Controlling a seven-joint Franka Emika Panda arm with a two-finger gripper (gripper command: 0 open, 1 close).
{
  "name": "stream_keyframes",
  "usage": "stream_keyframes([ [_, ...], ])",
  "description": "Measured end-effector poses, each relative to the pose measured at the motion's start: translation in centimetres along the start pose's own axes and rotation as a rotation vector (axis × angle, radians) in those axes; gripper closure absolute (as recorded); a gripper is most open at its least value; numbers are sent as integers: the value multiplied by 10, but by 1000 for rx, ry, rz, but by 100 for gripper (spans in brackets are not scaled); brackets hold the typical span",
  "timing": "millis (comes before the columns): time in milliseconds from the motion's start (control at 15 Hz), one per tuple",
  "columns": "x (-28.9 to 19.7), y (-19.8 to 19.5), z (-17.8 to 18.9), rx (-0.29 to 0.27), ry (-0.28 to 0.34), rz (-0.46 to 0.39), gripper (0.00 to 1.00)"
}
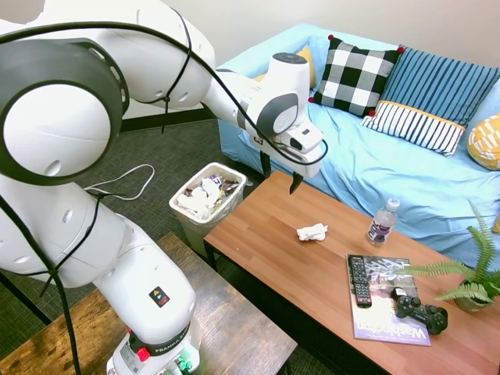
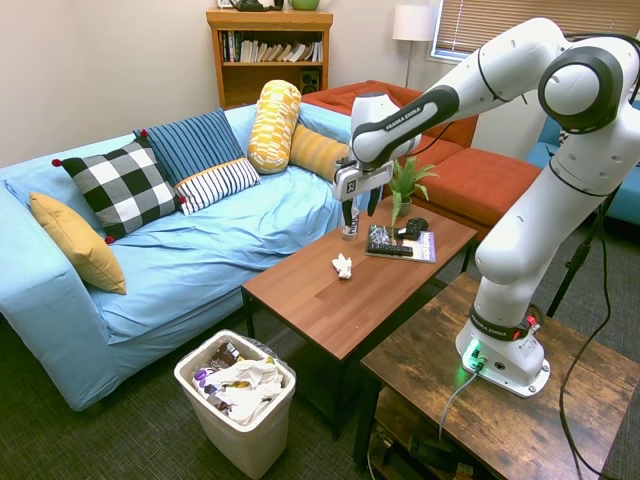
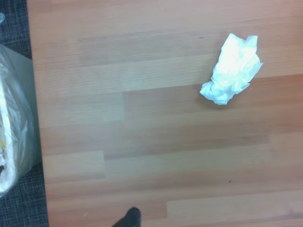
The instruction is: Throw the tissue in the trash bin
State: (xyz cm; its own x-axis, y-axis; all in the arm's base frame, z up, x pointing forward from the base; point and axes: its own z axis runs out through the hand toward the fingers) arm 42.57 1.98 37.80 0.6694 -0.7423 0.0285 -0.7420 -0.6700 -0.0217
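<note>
Seen from the first exterior view: tissue (image 1: pixel 312 231) lying loose on the wooden coffee table (image 1: pixel 273 258), a small crumpled white wad, touched by nothing. Gripper (image 1: pixel 280 178) hanging above the table at about eleven o'clock from the tissue, clear of the wood, two dark fingers spread apart with nothing between them — open and empty. Trash bin (image 1: pixel 206 201) on the grey carpet just off the table's left end, at about nine o'clock from the tissue, lined with a clear bag and already crowded with crumpled white papers and wrappers.

Water bottle (image 1: pixel 381 222) upright near the table's far edge, at three o'clock from the tissue and well apart from it. Magazine (image 1: pixel 384 301) flat on the table at about four o'clock, with a remote (image 1: pixel 359 280) lying along its left side and a black game controller (image 1: pixel 420 309) on its right part. Potted fern (image 1: pixel 469 280) at the table's right end. Blue-covered sofa (image 1: pixel 406 183) behind, with a checked cushion (image 1: pixel 355 76) and striped cushions.

From the wrist view: tissue (image 3: pixel 232 70) on bare wood — bagged edge of the trash bin (image 3: pixel 12 137) just beyond the table's edge.
</note>
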Motion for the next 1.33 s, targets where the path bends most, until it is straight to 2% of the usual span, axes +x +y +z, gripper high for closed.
stream_keyframes([
  [267,3,-4,1,0,-5,12,0],
  [333,7,-7,1,3,-5,34,0],
  [533,30,-19,14,10,-4,172,0],
  [800,72,-34,66,-32,-40,309,0],
  [1000,92,-48,112,-73,-83,375,0],
  [1333,115,-58,179,-133,-98,453,0],
])
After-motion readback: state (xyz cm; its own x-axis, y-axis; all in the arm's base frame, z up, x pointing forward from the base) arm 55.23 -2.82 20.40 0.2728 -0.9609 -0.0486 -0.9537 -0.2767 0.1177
